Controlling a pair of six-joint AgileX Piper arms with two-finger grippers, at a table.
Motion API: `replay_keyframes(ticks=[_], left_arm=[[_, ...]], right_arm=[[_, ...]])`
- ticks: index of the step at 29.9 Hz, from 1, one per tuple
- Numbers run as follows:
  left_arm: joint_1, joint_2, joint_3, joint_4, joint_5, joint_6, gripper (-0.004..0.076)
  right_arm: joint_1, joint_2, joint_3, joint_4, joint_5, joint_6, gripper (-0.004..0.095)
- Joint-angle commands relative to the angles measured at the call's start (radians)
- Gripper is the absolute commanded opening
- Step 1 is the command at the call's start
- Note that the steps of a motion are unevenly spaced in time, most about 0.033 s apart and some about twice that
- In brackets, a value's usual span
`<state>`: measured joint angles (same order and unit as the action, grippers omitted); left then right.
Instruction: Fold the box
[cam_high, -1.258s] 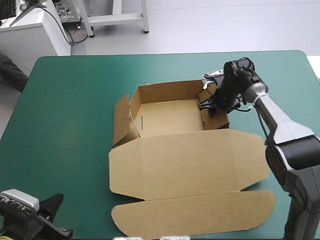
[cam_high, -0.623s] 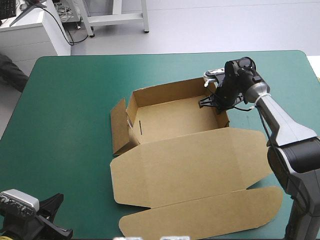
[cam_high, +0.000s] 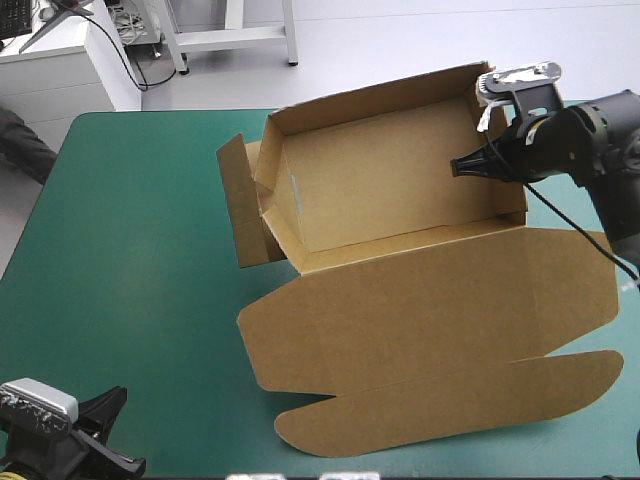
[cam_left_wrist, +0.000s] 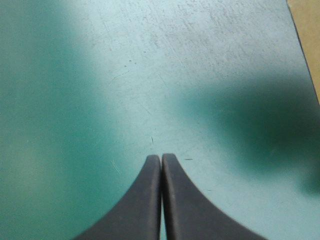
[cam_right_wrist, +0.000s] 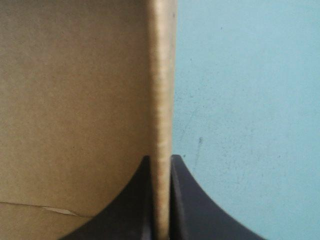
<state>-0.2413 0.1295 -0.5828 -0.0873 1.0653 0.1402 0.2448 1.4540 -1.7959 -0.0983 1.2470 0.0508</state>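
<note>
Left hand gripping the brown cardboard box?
No: the left hand is shut on nothing, with the teal-green table cover ahead of it.

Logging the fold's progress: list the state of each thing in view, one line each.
box: open tray, walls raised, tilted up off the teal-green cover.
lid: open, unfolded, stretching toward the cover's near edge.
left side flap: loose, sticking outward, not tucked.
right gripper: fingers shut on the box's right wall.
left gripper: fingers shut, empty, over bare cover.
</note>
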Motion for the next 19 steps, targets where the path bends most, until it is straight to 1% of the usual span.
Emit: replay_keyframes(ticks=[1, 4, 6, 9, 12, 14, 16, 19], left_arm=[[0.002, 0.015, -0.022, -0.015, -0.082, -0.002, -0.0008], [0.002, 0.015, -0.022, -0.018, -0.090, -0.002, 0.0015], [0.002, 0.015, -0.022, -0.018, -0.090, -0.002, 0.0060], [0.002, 0.015, -0.022, -0.020, -0.090, -0.002, 0.0199], [0.002, 0.015, -0.022, -0.017, -0.097, -0.002, 0.0401], [0.002, 0.015, -0.022, -0.017, -0.110, -0.004, 0.0498], [0.002, 0.015, -0.022, -0.017, -0.137, -0.008, 0.0533], [0.002, 0.015, -0.022, -0.081, -0.151, -0.010, 0.0531]], right_arm=[[-0.005, -0.094, -0.032, -0.009, 0.004, 0.012, -0.0019], [-0.005, -0.120, -0.032, -0.009, 0.004, 0.012, -0.0019], [-0.005, -0.131, -0.032, -0.009, 0.004, 0.012, -0.0019], [-0.005, -0.135, -0.032, -0.009, 0.004, 0.012, -0.0019], [-0.005, -0.135, -0.027, -0.009, 0.004, 0.012, -0.0019], [-0.005, -0.135, -0.026, -0.007, 0.004, 0.012, -0.0019], [-0.005, -0.135, -0.024, -0.005, 0.004, 0.012, -0.0019], [-0.005, -0.135, -0.024, -0.005, 0.004, 0.006, -0.0019]])
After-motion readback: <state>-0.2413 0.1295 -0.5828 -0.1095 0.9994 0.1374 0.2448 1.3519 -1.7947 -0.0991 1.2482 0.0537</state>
